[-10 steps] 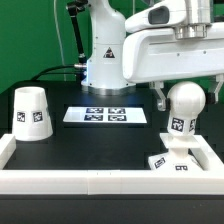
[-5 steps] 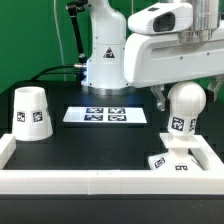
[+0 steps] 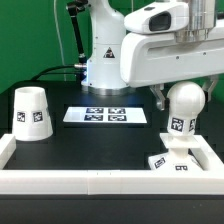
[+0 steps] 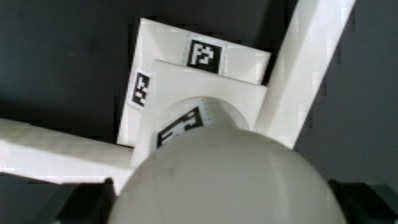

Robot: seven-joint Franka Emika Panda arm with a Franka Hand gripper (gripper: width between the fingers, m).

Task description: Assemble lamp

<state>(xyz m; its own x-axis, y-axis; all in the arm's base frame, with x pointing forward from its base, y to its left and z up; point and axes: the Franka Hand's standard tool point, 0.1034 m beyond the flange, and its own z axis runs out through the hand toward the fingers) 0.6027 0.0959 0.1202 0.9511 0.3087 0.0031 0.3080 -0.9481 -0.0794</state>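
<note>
- Where the counter [image 3: 100,148] meets the exterior view's left edge, the shade [image 3: 30,113] stands upright with its narrow end up. Two square tags face the camera, and the shade is well apart from the other lamp parts.
- Marker board [image 3: 105,115]: lies flat mid-counter toward the far edge, showing four tags. It is between the shade and the robot's white pedestal [image 3: 103,55] behind it.
- White rail [image 3: 90,182]: runs along the near edge and up both side edges. The wrist view shows two of its bars [image 4: 313,60] meeting at a corner beside the base.
- Base [image 3: 170,161]: low, square and tagged, set in the near corner on the exterior view's right, close to the rail. The wrist view shows it from above [image 4: 178,62] with two tags in sight.
- Bulb [image 3: 184,110]: a white ball on a short neck, upright on the base, with two tags on the neck. It fills the foreground of the wrist view [image 4: 214,172].
- Gripper [image 3: 186,98]: hangs directly over the bulb. One finger [image 3: 160,97] shows just beside the ball on the exterior view's left, and the other shows on the right. Whether the fingers clasp the ball or stand clear of it cannot be told.
</note>
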